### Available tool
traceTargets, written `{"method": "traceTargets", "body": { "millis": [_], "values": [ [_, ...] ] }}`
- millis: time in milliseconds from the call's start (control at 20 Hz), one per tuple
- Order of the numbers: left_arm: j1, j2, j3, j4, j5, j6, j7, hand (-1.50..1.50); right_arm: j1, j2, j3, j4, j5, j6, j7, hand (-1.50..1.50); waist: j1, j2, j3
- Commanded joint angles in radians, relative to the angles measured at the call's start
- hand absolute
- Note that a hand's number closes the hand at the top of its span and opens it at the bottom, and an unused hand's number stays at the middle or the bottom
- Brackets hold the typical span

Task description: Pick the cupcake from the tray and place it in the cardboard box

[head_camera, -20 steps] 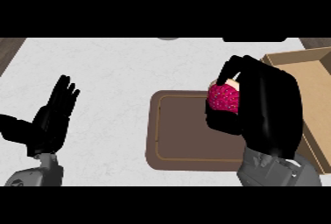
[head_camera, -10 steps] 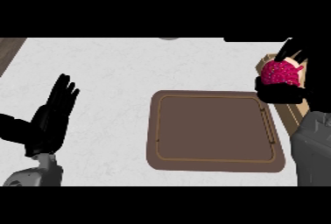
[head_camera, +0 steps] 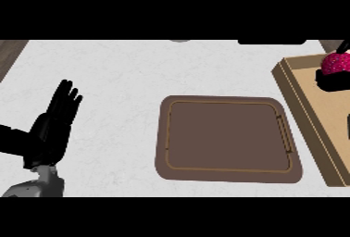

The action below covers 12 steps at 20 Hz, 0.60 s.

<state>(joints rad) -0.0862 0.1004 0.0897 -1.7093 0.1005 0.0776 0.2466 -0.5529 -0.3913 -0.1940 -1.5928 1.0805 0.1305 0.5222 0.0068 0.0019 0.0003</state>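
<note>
Now the right hand (head_camera: pixel 331 82), fingers curled round the cupcake (head_camera: pixel 335 63), sits over the cardboard box (head_camera: pixel 301 99) at two o'clock: lower, then release. Left hand (head_camera: pixel 54 125) rests open at nine.

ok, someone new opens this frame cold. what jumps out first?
Probably the bright pink cupcake at the far right edge, over the cardboard box, with black fingers of the right hand curled around its base. Next the brown tray in the middle of the white counter, with nothing on it. Then the left hand at the left edge, open and resting with fingers up.
</note>
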Motion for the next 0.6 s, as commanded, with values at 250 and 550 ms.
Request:
{"method": "traceTargets", "body": {
  "millis": [250,550],
  "values": [
    [-0.003,0.009,0.013,0.040,0.012,-0.031,-0.052,0.00,-0.001,-0.138,-0.016,0.372,0.049,-0.037,-0.186,1.50,0.010,0.005,0.000],
    [0.012,-0.009,-0.026,-0.030,-0.003,-0.013,0.004,0.00,-0.018,-0.175,-0.053,0.631,0.005,0.100,-0.223,-1.50,0.018,0.003,0.001]
  ]
}}
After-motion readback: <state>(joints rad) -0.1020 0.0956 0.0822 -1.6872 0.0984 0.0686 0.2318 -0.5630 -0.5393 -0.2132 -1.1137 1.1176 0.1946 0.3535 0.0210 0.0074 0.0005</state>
